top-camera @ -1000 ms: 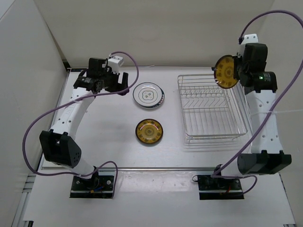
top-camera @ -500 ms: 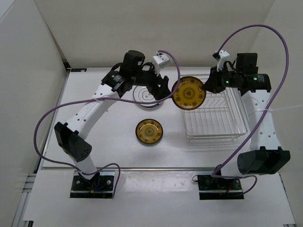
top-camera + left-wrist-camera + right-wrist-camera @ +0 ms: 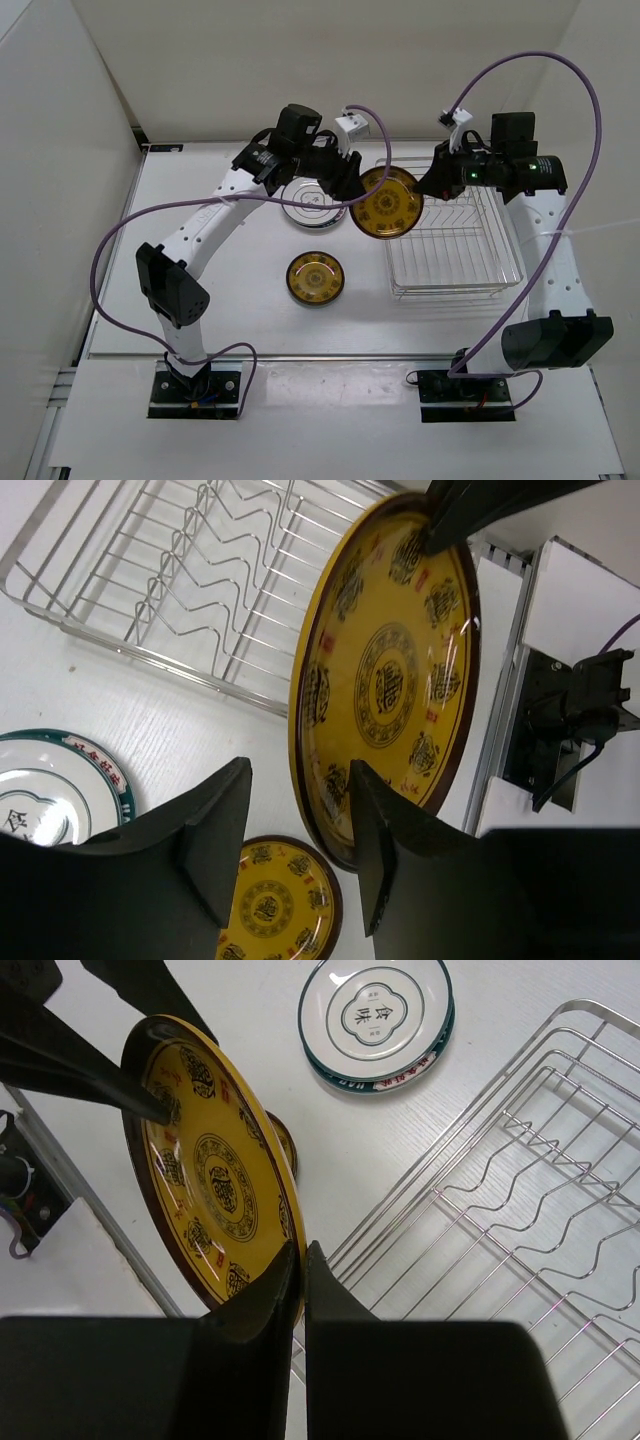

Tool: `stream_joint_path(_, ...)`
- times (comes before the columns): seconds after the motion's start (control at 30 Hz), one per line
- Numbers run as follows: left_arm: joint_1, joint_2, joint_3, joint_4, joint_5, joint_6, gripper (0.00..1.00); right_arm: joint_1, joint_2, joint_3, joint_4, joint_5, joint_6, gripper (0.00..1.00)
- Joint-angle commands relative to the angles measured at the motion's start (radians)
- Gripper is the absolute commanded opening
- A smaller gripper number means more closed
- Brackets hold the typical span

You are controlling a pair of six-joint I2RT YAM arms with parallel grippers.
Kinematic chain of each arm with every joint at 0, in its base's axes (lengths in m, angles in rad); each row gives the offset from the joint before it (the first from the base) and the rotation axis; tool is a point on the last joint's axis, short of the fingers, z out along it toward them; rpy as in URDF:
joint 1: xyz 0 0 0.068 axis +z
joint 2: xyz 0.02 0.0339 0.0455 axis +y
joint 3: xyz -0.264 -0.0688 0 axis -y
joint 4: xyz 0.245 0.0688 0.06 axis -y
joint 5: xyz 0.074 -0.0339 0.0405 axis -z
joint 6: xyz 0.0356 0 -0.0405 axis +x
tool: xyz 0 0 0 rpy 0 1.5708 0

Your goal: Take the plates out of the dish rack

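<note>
**Gold plate (image 3: 385,204) held in mid-air, both sets of fingers at its rim.**
My right fingers (image 3: 262,1305) are closed on the plate's rim and carry it tilted on edge. My left fingers (image 3: 215,830) stand open, one on each side of the opposite rim; I cannot tell whether they touch it. The dish rack (image 3: 450,291) sits on the surface (image 3: 240,300) under the right fingers. A smaller gold plate (image 3: 316,278) and a green-rimmed white plate (image 3: 312,203) lie flat near the left fingers.

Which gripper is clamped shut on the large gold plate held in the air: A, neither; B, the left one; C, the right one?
C: the right gripper is pinched shut on the rim of the large gold plate, while the left gripper has its fingers apart.
</note>
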Motion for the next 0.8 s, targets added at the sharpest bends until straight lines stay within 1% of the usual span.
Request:
stream_joint_path(0.0,-0.001,-0.036,0.050,0.001,-0.002,0.001,0.54,0.011,-0.024,-0.006,0.010,-0.009,-0.008,0.00)
stream_joint_path(0.03,-0.001,-0.036,0.050,0.001,-0.002,0.001,0.54,0.020,-0.024,-0.006,0.010,-0.009,-0.008,0.00)
stream_joint_path(0.07,-0.001,-0.036,0.059,0.001,-0.002,0.001,0.51,0.021,-0.015,-0.006,0.010,0.001,-0.008,0.00)
stream_joint_path(0.1,-0.001,-0.036,0.059,0.001,-0.002,0.001,0.51,0.021,-0.015,-0.006,0.010,0.001,-0.008,0.00)
stream_joint_path(0.17,-0.001,-0.036,0.059,0.001,-0.002,0.001,0.46,0.021,-0.015,-0.006,0.010,0.001,-0.008,0.00)
stream_joint_path(0.2,-0.001,-0.036,0.059,0.001,-0.002,0.001,0.40,0.030,-0.015,-0.006,0.010,0.001,-0.008,0.00)
stream_joint_path(0.23,-0.001,-0.036,0.059,0.001,-0.002,0.001,0.29,0.030,-0.015,-0.006,0.010,0.001,-0.008,0.00)
stream_joint_path(0.3,-0.001,-0.036,0.059,0.001,-0.002,0.001,0.21,0.030,-0.015,-0.006,0.010,-0.008,-0.008,0.00)
stream_joint_path(0.33,-0.001,-0.027,0.059,0.001,-0.011,0.001,0.11,0.030,-0.015,-0.006,0.010,-0.008,-0.008,0.00)
stream_joint_path(0.4,-0.001,-0.027,0.048,0.001,-0.021,0.001,0.11,0.030,-0.015,-0.017,0.010,0.001,-0.008,0.00)
stream_joint_path(0.43,-0.001,-0.027,0.048,0.001,-0.039,0.001,0.11,0.030,-0.015,-0.031,0.019,0.011,-0.008,0.05)
stream_joint_path(0.47,-0.001,-0.053,0.007,0.010,-0.053,-0.008,0.11,0.030,-0.025,-0.041,0.033,0.029,-0.008,0.48)
stream_joint_path(0.5,-0.001,-0.071,-0.021,0.010,-0.071,-0.009,0.11,0.030,-0.025,-0.054,0.045,0.100,-0.008,0.79)
stream_joint_path(0.53,-0.001,-0.094,-0.060,0.019,-0.106,0.010,0.11,0.030,-0.025,-0.083,0.062,0.159,0.018,1.00)
stream_joint_path(0.57,0.022,-0.152,-0.109,0.036,-0.116,0.010,0.11,0.030,-0.036,-0.097,0.082,0.229,0.038,1.00)
stream_joint_path(0.6,0.045,-0.180,-0.224,0.056,-0.107,0.010,0.11,0.016,-0.036,-0.107,0.116,0.282,0.047,1.00)
stream_joint_path(0.67,0.108,-0.238,-0.314,0.072,-0.079,0.022,0.11,-0.024,-0.047,-0.138,0.136,0.333,0.057,1.00)
stream_joint_path(0.7,0.125,-0.251,-0.387,0.072,-0.064,0.042,0.11,-0.024,-0.047,-0.138,0.147,0.346,0.057,1.00)
stream_joint_path(0.77,0.157,-0.262,-0.443,0.029,-0.038,0.066,0.11,-0.036,-0.047,-0.167,0.156,0.362,0.057,1.00)
